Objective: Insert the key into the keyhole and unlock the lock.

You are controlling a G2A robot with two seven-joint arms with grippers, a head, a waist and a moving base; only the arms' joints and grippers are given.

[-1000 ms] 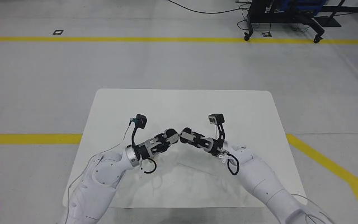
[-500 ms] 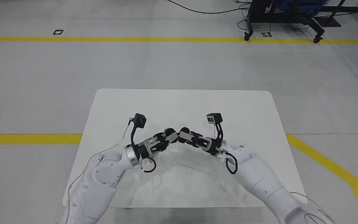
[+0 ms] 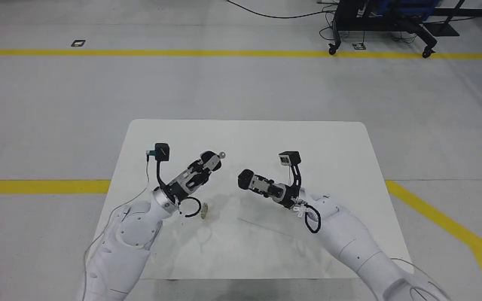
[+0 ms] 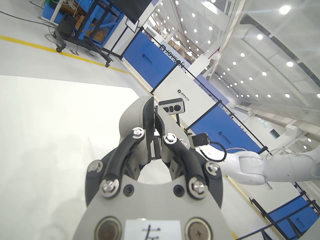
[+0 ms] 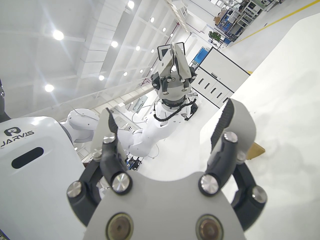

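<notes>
I see a silvery piece pinched at the left gripper tip, raised above the table; key or lock, I cannot tell. A tan block lies flat on it.

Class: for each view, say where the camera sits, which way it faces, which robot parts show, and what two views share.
Top view: above the arms, looking down on the white table; left gripper and right gripper.
Left wrist view: on that wrist, facing across the table past its shut gripper; right arm beyond.
Right wrist view: on that wrist, tilted toward the ceiling past its open gripper; left arm beyond.
Shared: each wrist view catches the other arm.
</notes>
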